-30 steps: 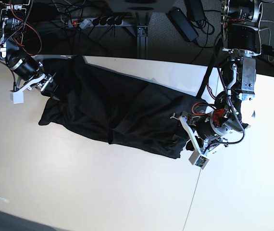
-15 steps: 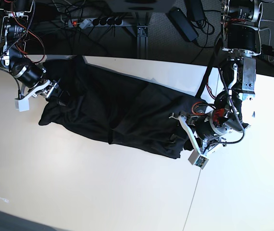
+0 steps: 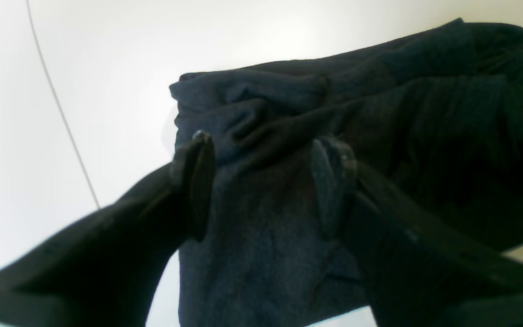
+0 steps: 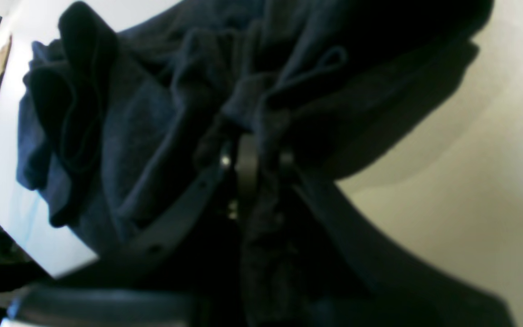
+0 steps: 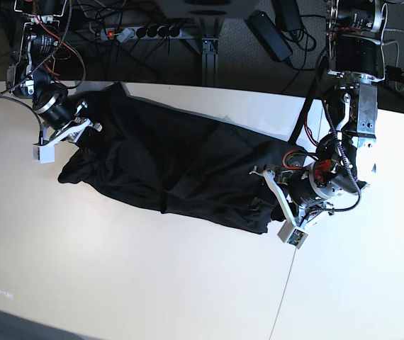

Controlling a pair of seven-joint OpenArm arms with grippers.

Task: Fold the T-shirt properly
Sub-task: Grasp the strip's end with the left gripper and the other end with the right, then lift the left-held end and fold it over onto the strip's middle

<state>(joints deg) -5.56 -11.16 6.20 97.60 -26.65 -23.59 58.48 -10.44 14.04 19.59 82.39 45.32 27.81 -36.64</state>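
**Right fingers pinched on shirt, left fingers wide over other end**

The T-shirt [image 5: 181, 166] is spread in a crumpled black band across the bench [image 5: 131, 283], running from the far corner on the right arm's side toward the seam line near the left arm. No print is visible; only plain dark fabric is seen.

The right gripper [image 4: 252, 159] is seen nearly closed, a bunched fold of the T-shirt pinched between its fingers [image 4: 243, 172] at the end close to the bench's far edge.

The left gripper [image 3: 261, 181] is held with fingers [image 3: 198, 181] spread wide, fabric lying between and beneath them; nothing is clamped. Whether the tips touch the cloth cannot be told.
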